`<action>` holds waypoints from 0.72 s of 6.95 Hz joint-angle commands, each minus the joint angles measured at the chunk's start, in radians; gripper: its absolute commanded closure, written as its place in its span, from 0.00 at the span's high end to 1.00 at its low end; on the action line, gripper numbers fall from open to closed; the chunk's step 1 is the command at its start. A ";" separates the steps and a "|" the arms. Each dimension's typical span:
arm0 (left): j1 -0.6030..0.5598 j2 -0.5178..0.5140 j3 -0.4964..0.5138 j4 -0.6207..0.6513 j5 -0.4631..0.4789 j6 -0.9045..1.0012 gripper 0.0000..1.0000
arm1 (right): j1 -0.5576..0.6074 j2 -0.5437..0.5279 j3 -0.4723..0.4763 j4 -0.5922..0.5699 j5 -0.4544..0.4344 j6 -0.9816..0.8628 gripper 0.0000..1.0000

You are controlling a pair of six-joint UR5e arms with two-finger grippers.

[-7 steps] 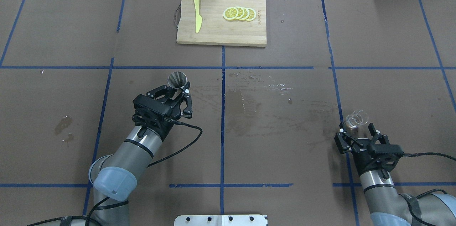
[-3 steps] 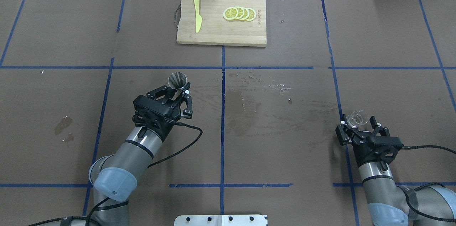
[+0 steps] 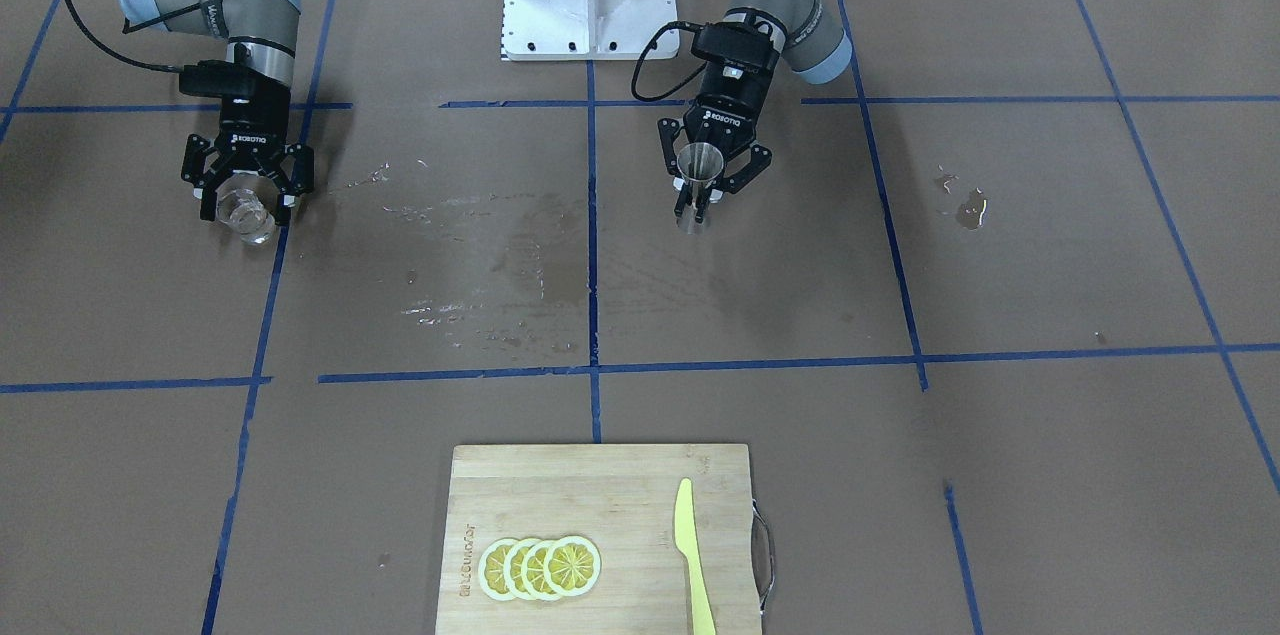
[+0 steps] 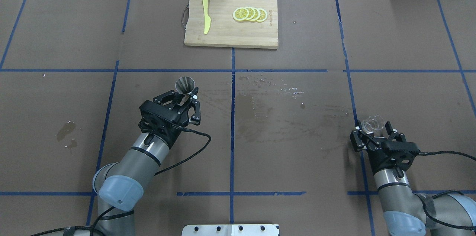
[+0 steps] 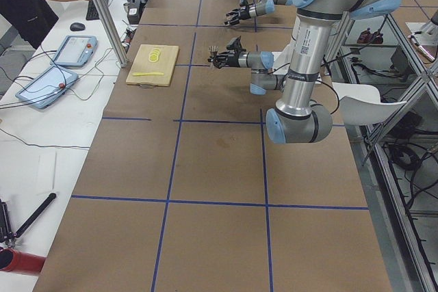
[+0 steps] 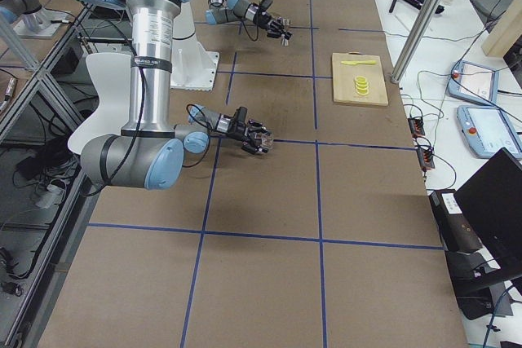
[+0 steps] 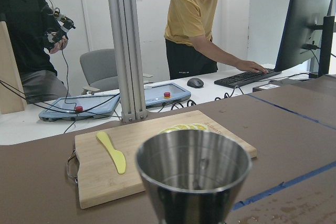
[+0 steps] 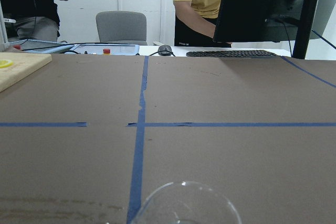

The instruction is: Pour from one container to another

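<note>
Brown paper crossed by blue tape lines [image 4: 232, 132] covers the table [image 4: 409, 42], with wet patches [image 4: 256, 113] around its middle. Beyond the far edge, in the left wrist view, a person in a yellow shirt [image 7: 194, 19] leans over a keyboard and a person in black [image 7: 26, 30] stands further along.

A wooden cutting board [image 4: 230, 33] lies at the middle of the far edge, carrying a yellow plastic knife [image 4: 205, 13] and a row of overlapping lemon slices [image 4: 250, 14].

The left gripper [image 4: 187, 95] has its fingers closed on the waist of the steel jigger [image 4: 185, 83], which is held upright in the air, mouth up, over the robot's left half of the table, just left of the centre tape line. Its base does not touch the paper.

The right gripper [image 4: 373, 129] sits low in the robot's right half, nearer the robot's edge than the far one. Its fingers are spread wide, one on each side of the clear glass cup [image 4: 373, 122], with a gap showing between fingertips and glass. The cup stands upright on the paper beside a blue tape line.
</note>
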 commanded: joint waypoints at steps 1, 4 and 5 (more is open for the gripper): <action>0.000 0.000 0.002 0.000 0.000 0.000 0.00 | -0.001 0.006 -0.009 0.002 0.010 0.000 0.93; 0.000 0.002 0.000 0.000 0.000 0.000 0.00 | -0.001 0.009 -0.009 0.002 0.022 0.000 0.52; 0.000 0.002 0.002 0.000 0.000 0.000 0.00 | -0.001 0.009 -0.009 0.002 0.023 0.000 0.36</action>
